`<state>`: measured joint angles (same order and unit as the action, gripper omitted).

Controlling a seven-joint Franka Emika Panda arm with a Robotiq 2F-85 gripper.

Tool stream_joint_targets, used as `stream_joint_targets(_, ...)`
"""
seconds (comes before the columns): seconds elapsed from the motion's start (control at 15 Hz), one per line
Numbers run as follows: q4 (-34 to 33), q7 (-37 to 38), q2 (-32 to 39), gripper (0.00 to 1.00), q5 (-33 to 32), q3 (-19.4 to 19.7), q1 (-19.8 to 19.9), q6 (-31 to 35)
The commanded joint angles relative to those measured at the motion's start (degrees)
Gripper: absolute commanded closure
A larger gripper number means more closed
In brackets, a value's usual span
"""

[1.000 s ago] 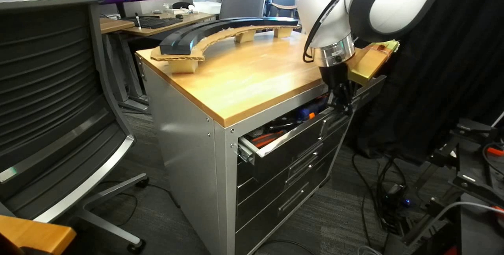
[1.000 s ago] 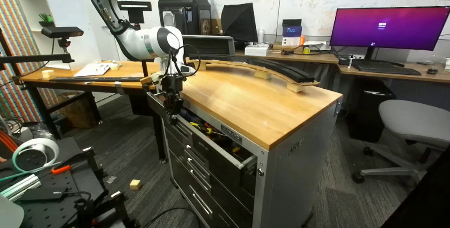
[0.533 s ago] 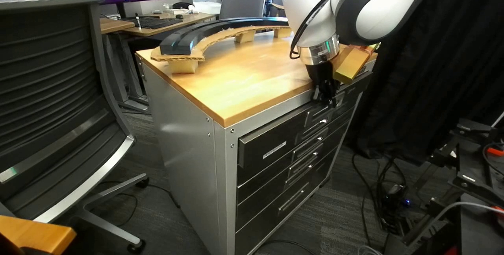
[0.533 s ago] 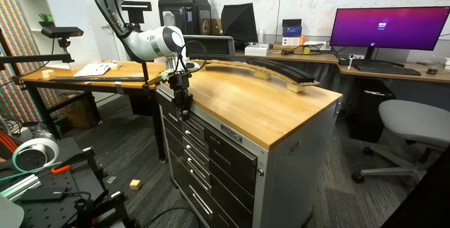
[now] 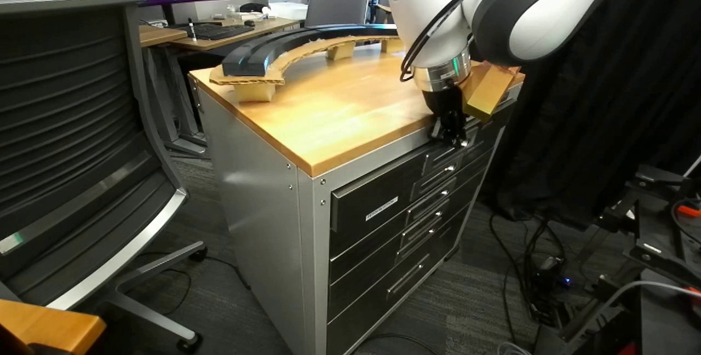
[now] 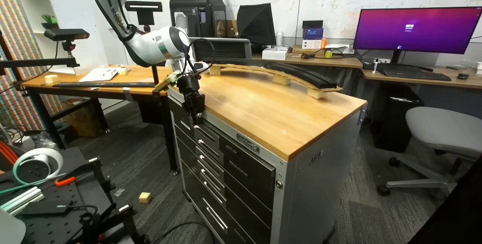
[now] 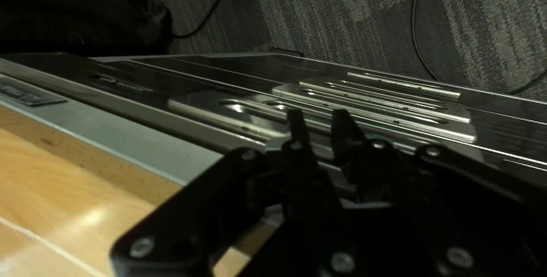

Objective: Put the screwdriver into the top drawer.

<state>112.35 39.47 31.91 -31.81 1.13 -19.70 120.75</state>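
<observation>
The top drawer point(image 5: 361, 201) is pushed in, with its black front against the cabinet just under the wooden top. It also shows in an exterior view point(image 6: 246, 165) and in the wrist view point(image 7: 94, 69). My gripper point(image 5: 452, 140) points down in front of the drawer's front, near its handle strip; whether it touches the front I cannot tell. In the wrist view my gripper point(image 7: 316, 119) has its fingertips apart, with a modest gap and nothing between them. The screwdriver is not in view; the drawer's inside is hidden.
The wooden top point(image 6: 263, 112) carries a curved black piece point(image 6: 301, 72) on cardboard and foam blocks. Lower drawers with handles point(image 6: 212, 183) lie below. A yellow block point(image 5: 490, 92) sits beside the wrist. A chair point(image 5: 82, 141) stands beside the cabinet.
The top drawer, open with tools showing a second ago, is now pushed in. My gripper moved toward the cabinet with it, then tilted slightly in the last half second.
</observation>
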Motion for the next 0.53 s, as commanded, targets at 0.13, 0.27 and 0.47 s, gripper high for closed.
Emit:
stream_joint_targets(0.13, 4.60, -8.38, -14.59, 0.28, 2.62, -3.23, 2.04, 0.98)
stream_joint_targets(0.27, 4.54, -14.13, -19.20, 0.13, 6.94, -5.09, 3.21, -0.22)
stream_joint_targets(0.47, 2.70, -24.93, -25.80, 0.00, 15.12, -7.61, 5.23, -1.63)
